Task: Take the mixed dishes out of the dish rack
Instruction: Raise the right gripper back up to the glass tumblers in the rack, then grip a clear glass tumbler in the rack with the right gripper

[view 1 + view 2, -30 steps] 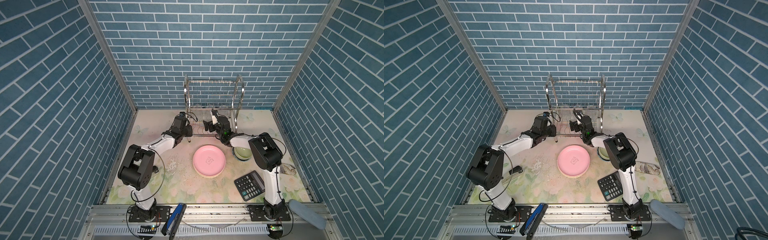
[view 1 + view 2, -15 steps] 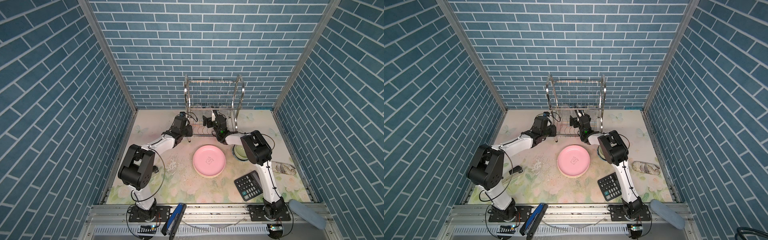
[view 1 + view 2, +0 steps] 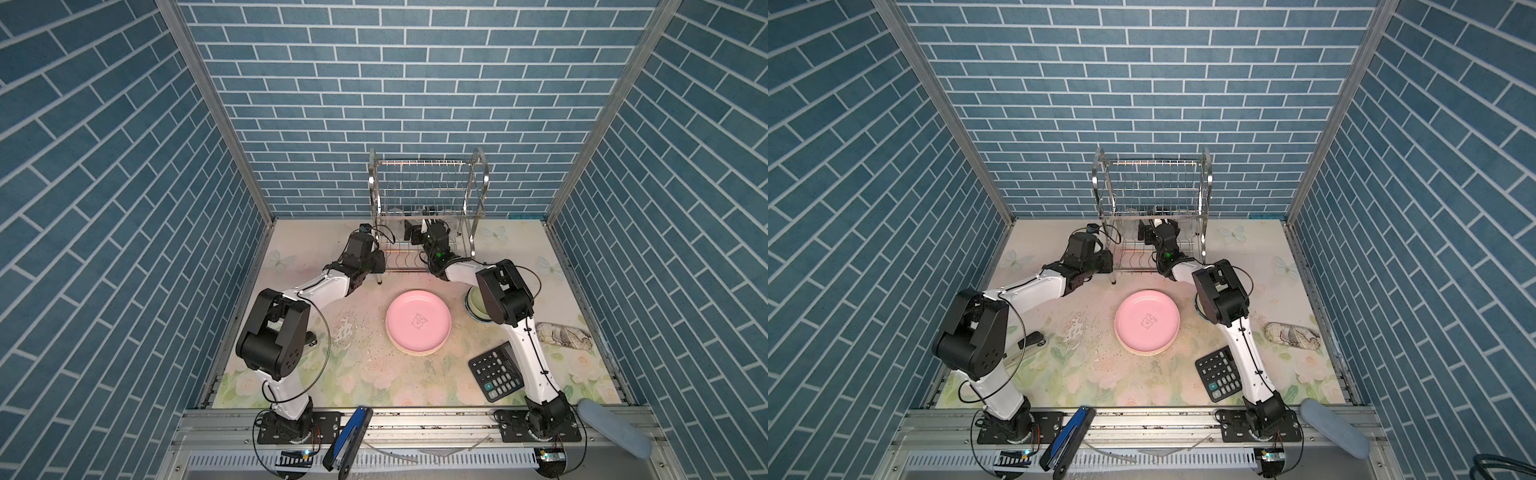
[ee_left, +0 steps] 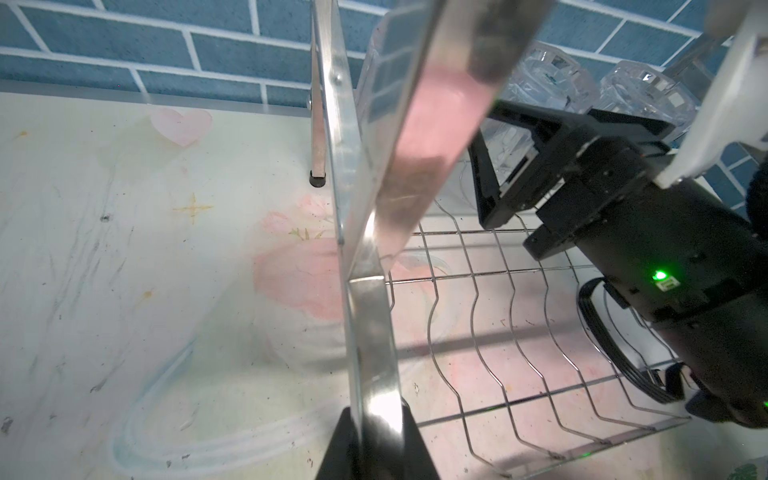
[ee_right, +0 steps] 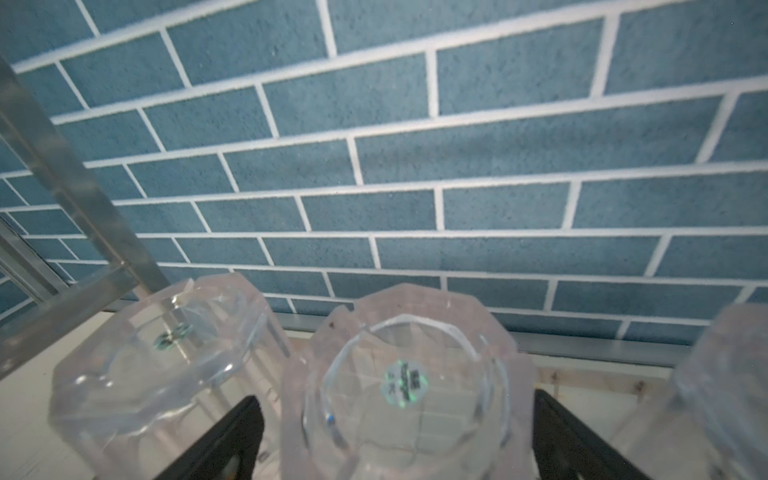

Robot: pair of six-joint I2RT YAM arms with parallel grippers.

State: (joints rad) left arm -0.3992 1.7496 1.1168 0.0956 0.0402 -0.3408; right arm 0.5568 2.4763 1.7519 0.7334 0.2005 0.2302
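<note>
The right pincer (image 5: 395, 436) stands spread wide astride the middle glass (image 5: 405, 382), toward the rear of the dish rack (image 4: 365, 332). The left pincer (image 4: 376, 449) is clenched on the rack's frame. The glass looks rigid, slick and breakable, so it is best squeezed gently across its faceted sides.

Held the left arm (image 3: 320, 289) stretched low and forward from a raised elbo joint near its base; had the left gripper (image 4: 376, 436) clamped nearly closed on a leg of the dish rack (image 4: 368, 324); held the right arm (image 3: 521, 353) bent up from its base to a high elbow, forearm angled forward and inward; pointed the right wrist (image 3: 436, 247) away from the base, green light lit; held the right gripper (image 5: 399, 440) with jaws spread wide.
</note>
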